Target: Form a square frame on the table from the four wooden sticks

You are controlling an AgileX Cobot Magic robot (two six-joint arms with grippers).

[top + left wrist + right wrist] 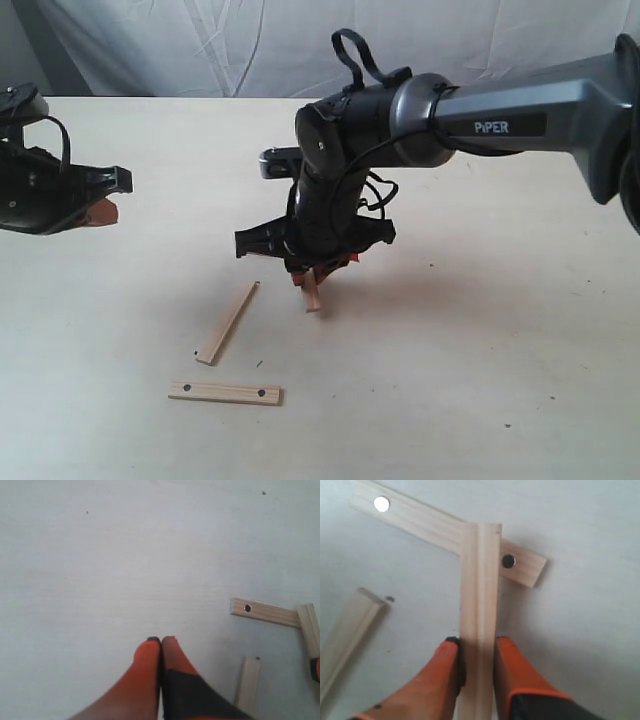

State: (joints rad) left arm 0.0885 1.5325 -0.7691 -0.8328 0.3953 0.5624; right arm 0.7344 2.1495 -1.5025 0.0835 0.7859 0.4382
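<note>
A pale cream table [480,380], flecked with tiny dark specks, carries two tan wooden strips well away from its far edge: a slanted stick [228,322] and, just nearer, a two-holed stick [225,393] lying parallel to that edge.

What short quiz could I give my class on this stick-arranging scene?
1. Multiple choice: in the exterior view, how many flat, light tan wooden sticks are seen lying on the pale cream table? A one, B two, C four.
2. True or false: the left orange fingers are closed on a stick.
3. Short answer: which arm's fingers hold a stick?
Key: 1. B, the slanted stick and the two-hole stick. 2. False, they are shut with nothing between them. 3. The right fingers, gripping the held stick.
</note>
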